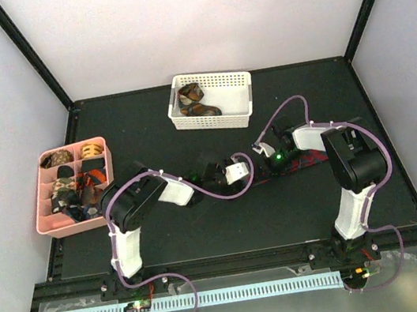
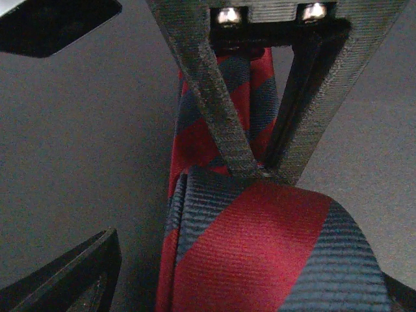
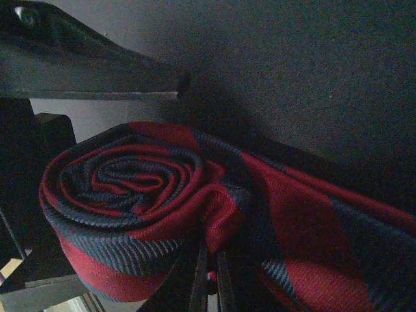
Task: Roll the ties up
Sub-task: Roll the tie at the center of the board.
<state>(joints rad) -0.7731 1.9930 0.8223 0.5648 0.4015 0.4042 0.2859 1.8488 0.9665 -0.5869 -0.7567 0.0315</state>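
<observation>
Closest up, the tie fills the right wrist view: one end is wound into a tight coil and a flat strip runs off right, not yet rolled. The right gripper has its fingers nearly together under the coil's edge and looks pinched on a tie layer. In the left wrist view the left gripper is closed to a point on a fold of the same tie, with the strip running away beyond it. From above, the tie lies mid-counter, right of centre, with both grippers on it, the left one to the left. The pink tray at left holds rolled ties; the white basket at the far side holds loose ties. Step in hand: rolling, partly done. The next move likely calls for turning the coil along the flat strip with the other end held taut and the layers kept aligned so the coil doesn't spring open.
</observation>
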